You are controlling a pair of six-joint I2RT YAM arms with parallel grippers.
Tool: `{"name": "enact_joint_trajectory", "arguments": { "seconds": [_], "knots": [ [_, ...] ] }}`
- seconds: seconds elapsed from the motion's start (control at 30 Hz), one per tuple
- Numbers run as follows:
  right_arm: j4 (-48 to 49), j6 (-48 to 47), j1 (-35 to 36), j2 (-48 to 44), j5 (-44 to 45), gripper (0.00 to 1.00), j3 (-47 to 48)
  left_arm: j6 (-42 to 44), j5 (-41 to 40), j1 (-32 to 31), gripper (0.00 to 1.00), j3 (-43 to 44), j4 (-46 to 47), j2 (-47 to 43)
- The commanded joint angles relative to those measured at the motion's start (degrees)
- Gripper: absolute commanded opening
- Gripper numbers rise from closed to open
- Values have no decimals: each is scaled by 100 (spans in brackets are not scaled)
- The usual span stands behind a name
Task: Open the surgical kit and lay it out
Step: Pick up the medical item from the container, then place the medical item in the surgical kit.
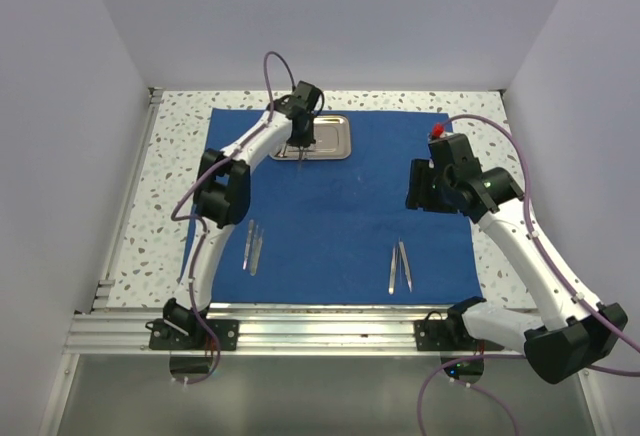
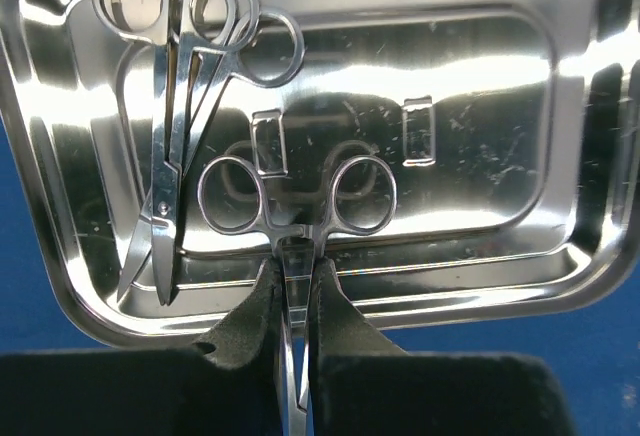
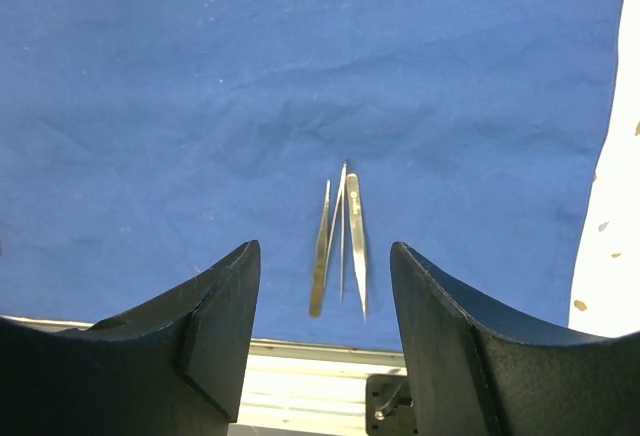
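The royal-blue cloth (image 1: 330,206) lies spread flat on the table. The steel tray (image 1: 335,138) sits at its far edge. My left gripper (image 1: 300,146) is shut on ring-handled forceps (image 2: 295,206), holding them at the tray's (image 2: 480,256) near rim. Other scissors (image 2: 175,106) lie in the tray's left part. Two tweezers (image 1: 252,246) lie near left on the cloth. More tweezers (image 1: 400,266) lie near right, also in the right wrist view (image 3: 340,241). My right gripper (image 3: 325,286) is open and empty, held above the cloth (image 3: 300,86).
The speckled tabletop (image 1: 170,156) surrounds the cloth. An aluminium rail (image 1: 320,331) runs along the near edge. White walls close in the left, right and back sides.
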Motion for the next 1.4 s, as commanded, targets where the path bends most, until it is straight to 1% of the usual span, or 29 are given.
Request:
{"name": "enact_joint_trajectory", "arguments": {
  "seconds": [0.0, 0.03, 0.13, 0.17, 0.23, 0.27, 0.3, 0.33, 0.37, 0.4, 0.43, 0.47, 0.5, 0.57, 0.6, 0.63, 0.7, 0.83, 0.87, 0.9, 0.97, 1.0, 1.07, 1.2, 1.23, 1.27, 1.3, 1.33, 1.37],
  "knots": [
    [284, -102, -17, -79, -203, 58, 60, -104, 135, 22, 0, 647, -262, -489],
    [320, -110, -9, -70, -264, 58, 51, -122, 136, 22, 0, 612, -289, -594],
    [443, -119, -9, -52, -344, 58, 33, -306, 153, -4, 0, 77, -333, -1165],
    [469, -119, -9, -52, -344, 58, 42, -368, 179, -21, 0, -447, -316, -1532],
    [505, -67, -17, -26, -397, 58, 59, -499, 180, -135, 0, -1116, -237, -1964],
    [514, -32, -9, -26, -406, 58, 103, -665, 162, -205, 0, -1912, -184, -2453],
    [531, -14, -9, -52, -440, 58, 112, -754, 136, -284, 0, -2329, -10, -2711],
    [540, 4, -9, -61, -449, 58, 130, -859, 118, -494, 0, -2750, 70, -2966],
    [531, 4, -9, -61, -450, 58, 165, -1104, 118, -618, 0, -3494, 149, -3403],
    [488, -5, 0, -61, -423, 58, 174, -1272, 144, -880, 0, -3841, 272, -3599],
    [453, -31, 9, -61, -380, 58, 208, -1569, 162, -1013, 0, -4445, 360, -3923],
    [426, -57, 18, -52, -344, 58, 226, -1720, 145, -1163, 0, -4703, 448, -4057],
    [356, -75, 26, -35, -301, 58, 226, -1878, 127, -1469, 0, -4941, 649, -4154],
    [312, -102, 105, 0, -248, 58, 209, -2291, -13, -1743, 0, -5371, 791, -4295],
    [277, -119, 140, 9, -239, 58, 200, -2450, -83, -1962, 0, -5443, 844, -4304],
    [268, -111, 202, 35, -239, 58, 165, -2695, -119, -2042, 0, -5505, 897, -4313],
    [268, -102, 237, 71, -274, 58, 147, -2846, -224, -2200, 0, -5550, 976, -4252],
    [268, -102, 299, 193, -274, 58, 165, -2978, -313, -2307, 0, -5506, 950, -4111],
    [276, -110, 308, 211, -274, 58, 182, -2987, -243, -2307, 4, -5497, 967, -4059],
    [268, -128, 299, 255, -256, 57, 200, -2987, -216, -2307, 26, -5462, 924, -4023],
    [268, -146, 308, 290, -169, 57, 279, -2944, -146, -2307, 54, -5304, 836, -4023],
    [268, -180, 299, 308, -125, 57, 297, -2917, -163, -2307, 75, -5199, 749, -4023],
    [268, -216, 299, 317, 16, 57, 367, -2716, -259, -2289, 80, -4690, 338, -3997],
    [233, -286, 185, 299, 227, 58, 490, -2224, -321, -2114, 82, -3688, -243, -3900],
    [232, -295, 98, 264, 236, 58, 516, -1936, -304, -2026, 82, -3504, -289, -3891],
    [232, -286, 62, 238, 253, 58, 525, -1767, -260, -1895, 82, -3128, -341, -3804],
    [215, -269, 27, 229, 254, 59, 534, -1600, -234, -1528, 80, -2932, -368, -3734],
    [206, -251, -17, 203, 262, 58, 569, -1216, -207, -1324, 79, -2739, -342, -3646],
    [180, -234, -44, 185, 280, 58, 587, -1003, -207, -1105, 79, -2346, -307, -3375]
  ]
}}
